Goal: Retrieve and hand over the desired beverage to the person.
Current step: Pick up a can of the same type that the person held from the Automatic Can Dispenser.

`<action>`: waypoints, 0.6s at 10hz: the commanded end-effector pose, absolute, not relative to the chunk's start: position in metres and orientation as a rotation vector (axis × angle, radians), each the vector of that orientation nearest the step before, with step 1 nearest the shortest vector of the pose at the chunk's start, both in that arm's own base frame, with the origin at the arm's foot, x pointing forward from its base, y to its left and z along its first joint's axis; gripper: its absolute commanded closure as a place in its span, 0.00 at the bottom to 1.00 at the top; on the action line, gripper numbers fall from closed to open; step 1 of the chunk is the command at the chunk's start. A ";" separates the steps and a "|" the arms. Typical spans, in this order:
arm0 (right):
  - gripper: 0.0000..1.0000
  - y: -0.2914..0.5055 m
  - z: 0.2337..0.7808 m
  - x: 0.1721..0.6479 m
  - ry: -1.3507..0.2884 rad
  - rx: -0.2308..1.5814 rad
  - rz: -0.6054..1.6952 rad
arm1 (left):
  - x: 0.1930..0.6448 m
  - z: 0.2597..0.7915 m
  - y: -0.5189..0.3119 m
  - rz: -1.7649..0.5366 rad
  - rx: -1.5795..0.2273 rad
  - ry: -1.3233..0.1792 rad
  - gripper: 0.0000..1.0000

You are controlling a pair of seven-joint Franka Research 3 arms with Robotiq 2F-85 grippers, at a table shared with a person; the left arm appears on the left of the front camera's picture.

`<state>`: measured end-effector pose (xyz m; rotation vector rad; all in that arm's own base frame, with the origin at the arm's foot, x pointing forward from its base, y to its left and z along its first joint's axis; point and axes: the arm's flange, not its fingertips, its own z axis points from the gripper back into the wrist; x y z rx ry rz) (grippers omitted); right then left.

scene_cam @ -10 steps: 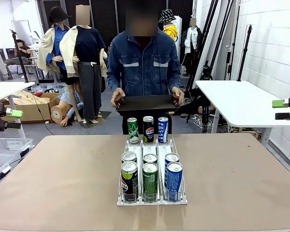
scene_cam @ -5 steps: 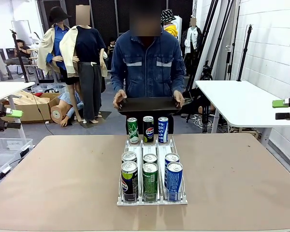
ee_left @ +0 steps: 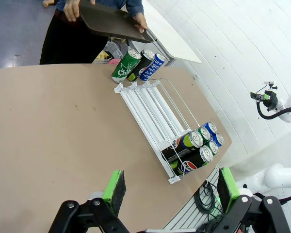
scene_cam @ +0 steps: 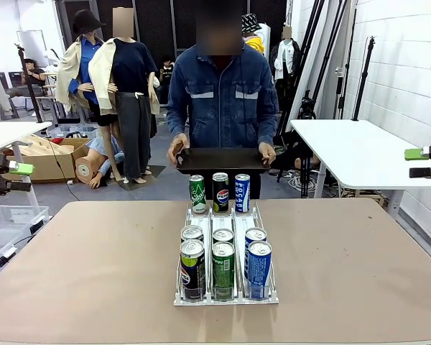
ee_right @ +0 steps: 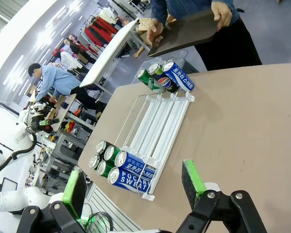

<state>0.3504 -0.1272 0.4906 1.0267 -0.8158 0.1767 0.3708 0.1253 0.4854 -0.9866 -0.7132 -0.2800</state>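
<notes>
Pre-pick: left gripper [ee_left: 170, 191] and right gripper [ee_right: 134, 187] stood fully open, empty. Person in blue denim jacket [scene_cam: 219, 93] held flat black tray [scene_cam: 219, 158]. Next needed a drink choice, then a reach into clear plastic rack [scene_cam: 202, 218].

Nine cans [scene_cam: 223, 269], one rack [scene_cam: 223, 218], one black tray [scene_cam: 219, 159], one person [scene_cam: 223, 97].

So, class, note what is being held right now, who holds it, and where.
The person holds the dark tray by its two short ends. The left gripper and right gripper hold nothing.
</notes>
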 end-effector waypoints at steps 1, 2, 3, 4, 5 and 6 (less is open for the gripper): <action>0.00 -0.127 0.491 0.350 -0.820 1.029 0.182 | 0.371 0.485 0.126 -0.284 -1.005 -0.732 0.00; 0.00 -0.127 0.491 0.350 -0.820 1.029 0.182 | 0.371 0.485 0.126 -0.284 -1.005 -0.732 0.00; 0.00 -0.127 0.491 0.350 -0.820 1.029 0.182 | 0.371 0.485 0.126 -0.284 -1.005 -0.732 0.00; 0.00 -0.127 0.491 0.350 -0.820 1.029 0.182 | 0.371 0.485 0.126 -0.284 -1.005 -0.732 0.00; 0.00 -0.127 0.491 0.350 -0.820 1.029 0.182 | 0.371 0.485 0.126 -0.284 -1.005 -0.732 0.00; 0.00 -0.127 0.491 0.350 -0.820 1.029 0.182 | 0.371 0.485 0.126 -0.284 -1.005 -0.732 0.00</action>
